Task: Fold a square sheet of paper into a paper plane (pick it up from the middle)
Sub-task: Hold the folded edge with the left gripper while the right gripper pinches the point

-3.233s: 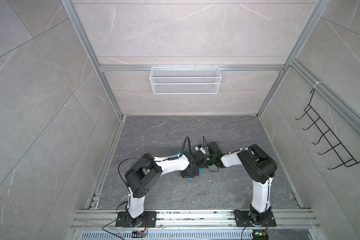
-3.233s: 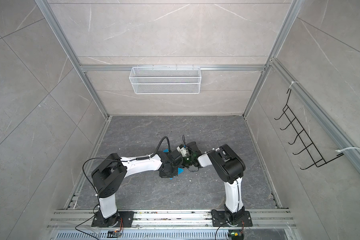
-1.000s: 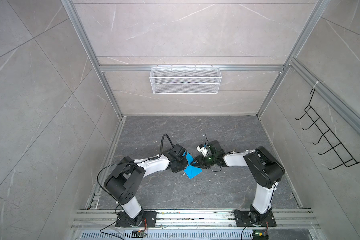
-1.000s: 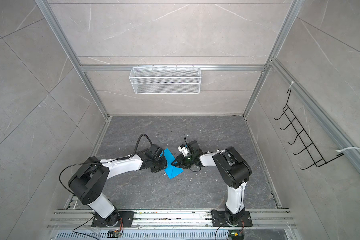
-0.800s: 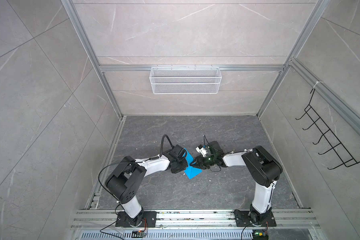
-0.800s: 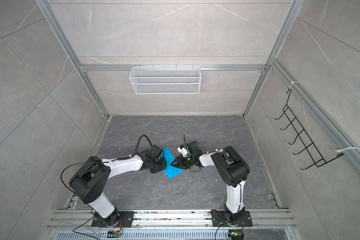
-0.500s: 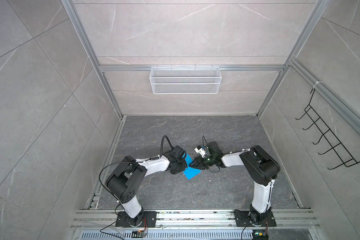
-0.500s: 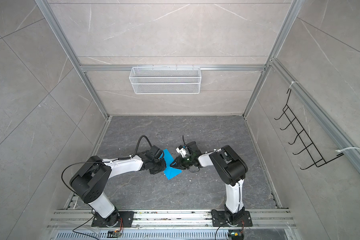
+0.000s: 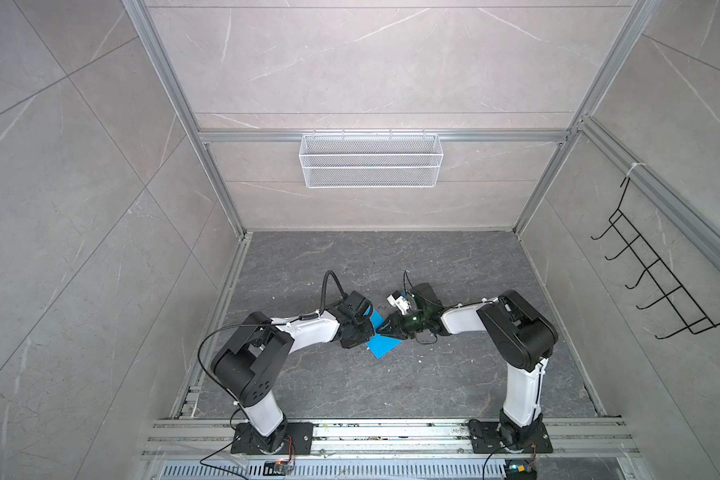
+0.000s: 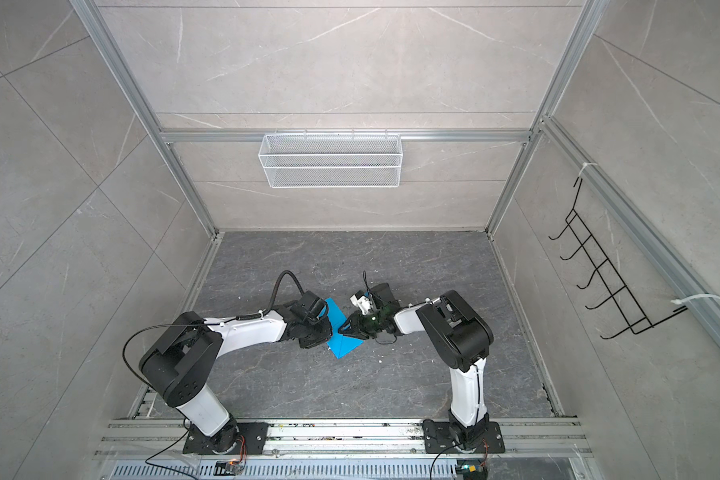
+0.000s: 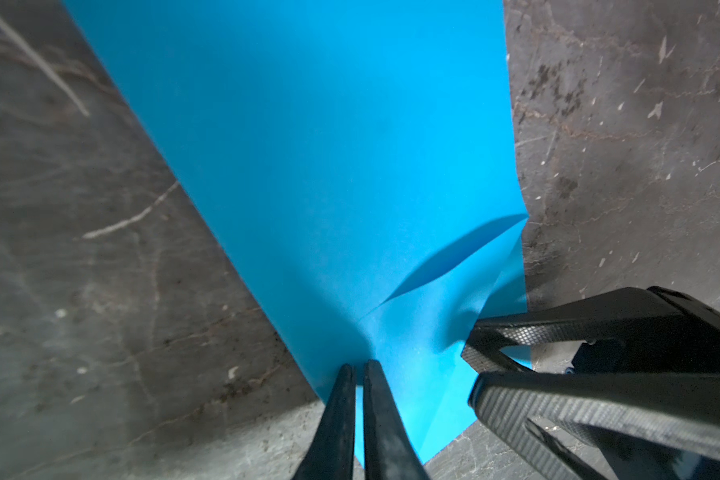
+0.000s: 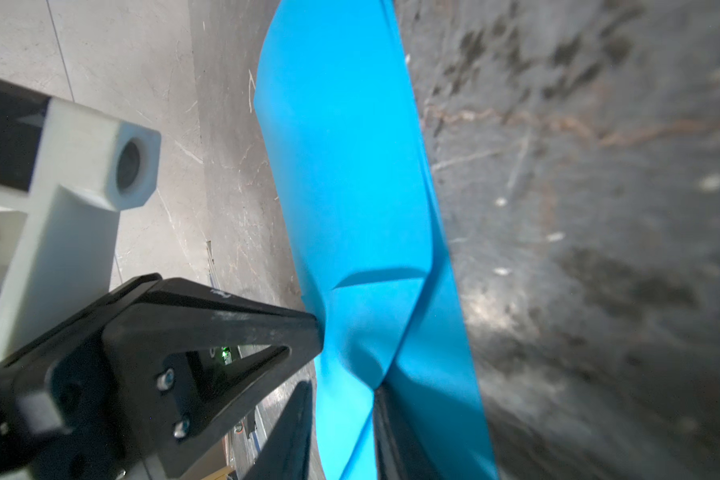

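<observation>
Your right pincer point(image 11: 468, 374) is beside left pincer point(image 11: 358, 368), part open round sheet point(image 11: 329, 166) flap, grip unclear; left is slightly open near sheet edge: fold underway.

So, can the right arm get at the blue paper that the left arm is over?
Likely yes: the right end effector has a finger on each side of the blue paper, close to the left end effector, slightly open over it. Nothing stands between.

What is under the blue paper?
Around the blue paper only the dark grey tabletop shows. The left hand is slightly open near one edge; the right hand straddles it nearby. The patch directly beneath the sheet is covered, so nothing there can be confirmed.
</observation>
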### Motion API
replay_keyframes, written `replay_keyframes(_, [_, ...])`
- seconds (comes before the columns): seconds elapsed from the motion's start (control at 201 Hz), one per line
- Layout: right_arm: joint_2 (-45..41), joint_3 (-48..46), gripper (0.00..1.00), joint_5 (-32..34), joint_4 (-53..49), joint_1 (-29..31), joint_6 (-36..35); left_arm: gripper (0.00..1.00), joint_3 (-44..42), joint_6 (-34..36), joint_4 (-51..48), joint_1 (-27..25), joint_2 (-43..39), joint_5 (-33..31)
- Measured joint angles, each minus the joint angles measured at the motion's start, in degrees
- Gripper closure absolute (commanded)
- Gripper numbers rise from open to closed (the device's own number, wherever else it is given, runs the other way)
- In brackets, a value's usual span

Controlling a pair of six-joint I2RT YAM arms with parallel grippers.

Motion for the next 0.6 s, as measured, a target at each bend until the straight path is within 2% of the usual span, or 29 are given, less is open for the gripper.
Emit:
replay_keyframes(0.224, [-2.2, -0.7, 0.68, 3.5, -0.2, 0.1, 0.3, 0.82, 0.0, 0.0, -1.4, 0.0, -2.1, -0.1])
replay_keyframes(0.598, [-2.7, -0.7, 0.63, 4.0, -0.2, 0.2, 0.3, 0.87, 0.4, 0.0, -4.7, 0.0, -3.5, -3.8])
